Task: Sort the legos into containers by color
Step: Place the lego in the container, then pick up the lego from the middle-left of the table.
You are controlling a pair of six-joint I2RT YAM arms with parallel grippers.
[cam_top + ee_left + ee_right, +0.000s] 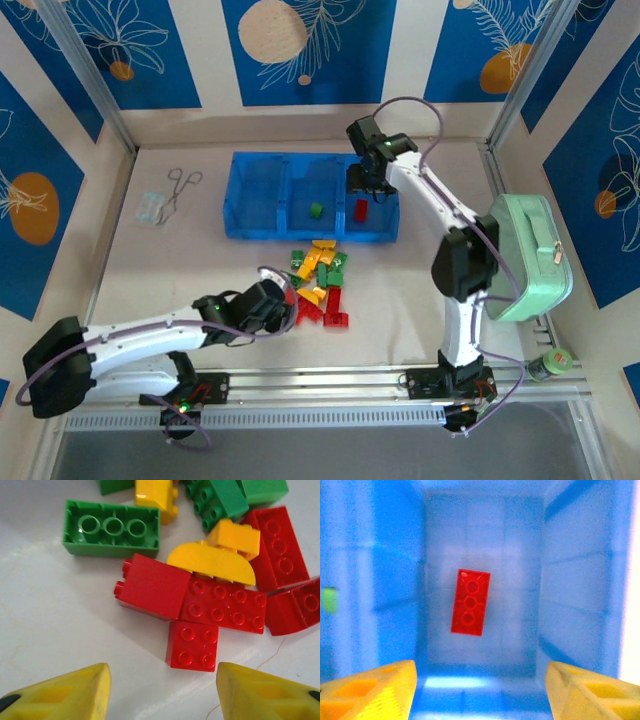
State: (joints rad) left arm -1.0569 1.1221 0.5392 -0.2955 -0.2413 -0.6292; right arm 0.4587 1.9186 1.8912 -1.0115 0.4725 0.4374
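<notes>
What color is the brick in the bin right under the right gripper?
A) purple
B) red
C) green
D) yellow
B: the right wrist view shows a single red brick lying on the floor of the blue tray compartment, below the open right gripper.

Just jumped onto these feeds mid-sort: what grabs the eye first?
The jumbled heap of red, green and yellow legos in the middle of the table, just in front of the blue tray. The left gripper hovers open at the heap's edge, facing a small red square brick. The right gripper hangs open over the tray's right compartment, where one red brick lies.
</notes>
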